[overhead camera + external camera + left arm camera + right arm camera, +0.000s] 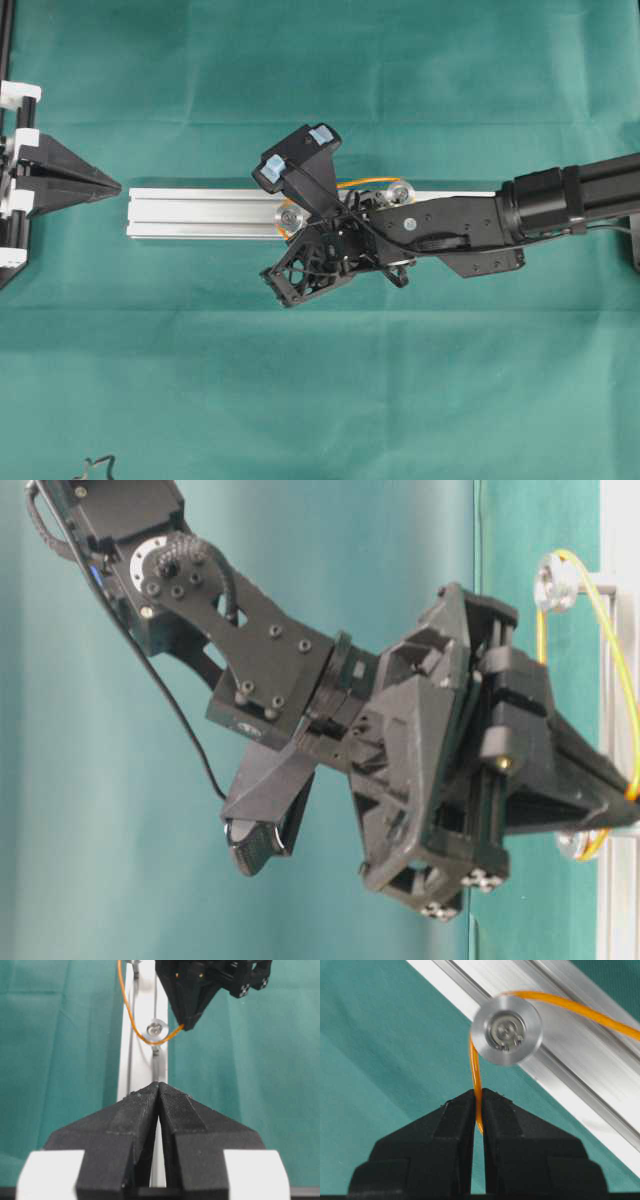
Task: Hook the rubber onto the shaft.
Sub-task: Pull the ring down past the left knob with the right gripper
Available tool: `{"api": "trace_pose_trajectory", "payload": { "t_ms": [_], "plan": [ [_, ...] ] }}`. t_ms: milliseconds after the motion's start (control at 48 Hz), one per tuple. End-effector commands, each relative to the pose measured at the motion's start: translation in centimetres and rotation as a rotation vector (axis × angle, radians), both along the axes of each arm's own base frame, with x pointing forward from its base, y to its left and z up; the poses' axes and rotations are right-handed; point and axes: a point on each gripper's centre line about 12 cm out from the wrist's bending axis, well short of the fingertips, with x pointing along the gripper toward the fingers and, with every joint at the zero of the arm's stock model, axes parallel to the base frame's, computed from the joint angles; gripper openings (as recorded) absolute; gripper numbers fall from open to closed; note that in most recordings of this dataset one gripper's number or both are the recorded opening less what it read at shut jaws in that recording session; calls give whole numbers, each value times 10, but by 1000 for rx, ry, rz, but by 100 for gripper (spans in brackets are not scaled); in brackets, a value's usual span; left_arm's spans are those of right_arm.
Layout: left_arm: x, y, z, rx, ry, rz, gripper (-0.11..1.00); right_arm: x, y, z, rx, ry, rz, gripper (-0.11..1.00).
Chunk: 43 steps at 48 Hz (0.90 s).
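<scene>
The rubber (pixel 475 1067) is a thin orange band, and my right gripper (pixel 479 1094) is shut on its end. From the fingertips the band climbs the left side of a round silver shaft head (pixel 506 1030) and runs off over it along the aluminium rail (pixel 580 1055). Overhead, my right gripper (pixel 292 228) sits over the rail (pixel 200 212) next to that shaft (pixel 290 215). The band (pixel 365 183) reaches on to a second shaft (pixel 401 190). My left gripper (pixel 112 186) rests shut and empty off the rail's left end, its tips (pixel 159 1086) facing the shaft (pixel 156 1028).
A green cloth (pixel 320 380) covers the table around the rail. A small black cable end (pixel 95 465) lies at the bottom left edge. The right arm (pixel 570 195) stretches in from the right above the rail.
</scene>
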Motion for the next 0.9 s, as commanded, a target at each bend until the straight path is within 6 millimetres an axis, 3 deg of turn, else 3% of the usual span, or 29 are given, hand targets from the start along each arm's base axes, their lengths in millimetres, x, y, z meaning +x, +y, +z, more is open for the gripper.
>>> {"api": "trace_pose_trajectory", "payload": {
  "t_ms": [0,354,875],
  "plan": [
    [3,0,11,3,-26,-2,0,-4,4,27,8,-50,7,7],
    [3,0,11,1,-28,-2,0,-24,2,25,-1,-27,15,7],
    [3,0,11,1,-28,0,0,-26,1,24,-36,-24,75,7]
  ]
}}
